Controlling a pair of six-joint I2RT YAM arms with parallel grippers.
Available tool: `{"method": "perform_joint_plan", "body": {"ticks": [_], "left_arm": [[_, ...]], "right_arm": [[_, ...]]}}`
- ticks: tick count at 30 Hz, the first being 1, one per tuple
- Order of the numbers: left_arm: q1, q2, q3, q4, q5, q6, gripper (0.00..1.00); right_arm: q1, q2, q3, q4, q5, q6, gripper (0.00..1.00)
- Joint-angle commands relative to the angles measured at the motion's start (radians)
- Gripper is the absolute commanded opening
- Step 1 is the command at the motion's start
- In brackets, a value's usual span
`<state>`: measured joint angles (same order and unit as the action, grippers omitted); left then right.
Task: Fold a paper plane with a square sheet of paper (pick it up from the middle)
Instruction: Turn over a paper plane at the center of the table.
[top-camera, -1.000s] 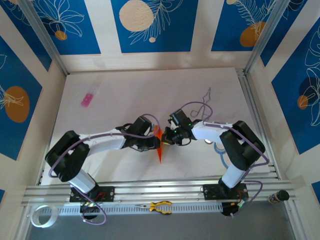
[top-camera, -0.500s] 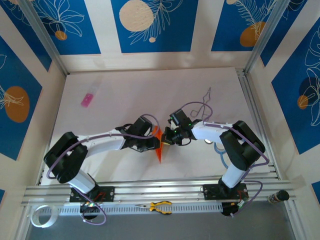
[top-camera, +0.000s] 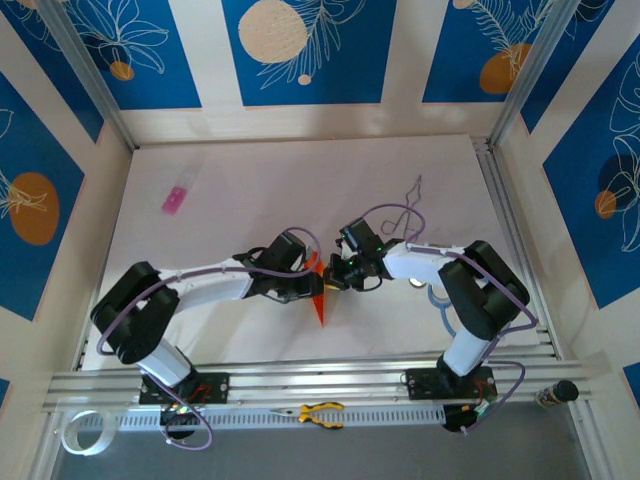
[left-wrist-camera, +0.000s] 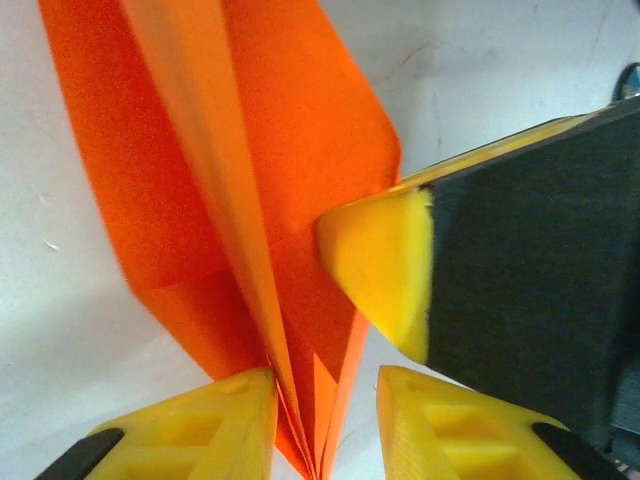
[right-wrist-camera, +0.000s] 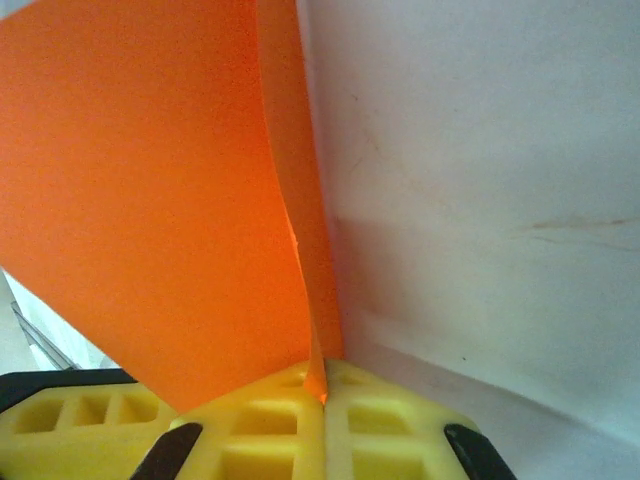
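The square sheet of paper (top-camera: 319, 302) is bright orange and folded into a slim pointed paper plane shape, standing on edge at the table's middle with its tip toward the near edge. My right gripper (top-camera: 333, 280) is shut on the paper's edge (right-wrist-camera: 150, 200), its jaws (right-wrist-camera: 322, 375) pinching the fold. My left gripper (top-camera: 308, 285) faces it from the left. In the left wrist view the creased layers (left-wrist-camera: 250, 150) run down between my open left jaws (left-wrist-camera: 322, 378), lying against the left finger and clear of the right one. A yellow fingertip (left-wrist-camera: 380, 270) of the right gripper presses the paper from the right.
A small pink object (top-camera: 175, 199) lies far left on the white table. A loose cable (top-camera: 405, 205) curls behind the right arm. Yellow-handled pliers (top-camera: 320, 413) and a tape roll (top-camera: 80, 432) sit beyond the near rail (top-camera: 300, 380). Frame posts and walls ring the table.
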<state>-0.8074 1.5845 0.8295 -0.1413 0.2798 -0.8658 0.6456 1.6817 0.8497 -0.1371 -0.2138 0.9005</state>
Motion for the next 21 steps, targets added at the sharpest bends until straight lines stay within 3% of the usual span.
{"method": "perform_joint_plan", "body": {"ticks": [1,7,21], "left_arm": [[-0.009,0.024,0.032,-0.026,0.009,0.006,0.33],[-0.009,0.041,0.033,-0.014,0.013,0.006,0.32],[-0.01,0.076,0.062,-0.053,-0.016,0.022,0.2]], "right_arm": [[-0.006,0.012,0.011,0.001,-0.025,0.014,0.01],[-0.009,0.013,0.011,0.001,-0.03,0.012,0.01],[-0.011,0.012,0.002,0.016,-0.038,0.019,0.01]]}}
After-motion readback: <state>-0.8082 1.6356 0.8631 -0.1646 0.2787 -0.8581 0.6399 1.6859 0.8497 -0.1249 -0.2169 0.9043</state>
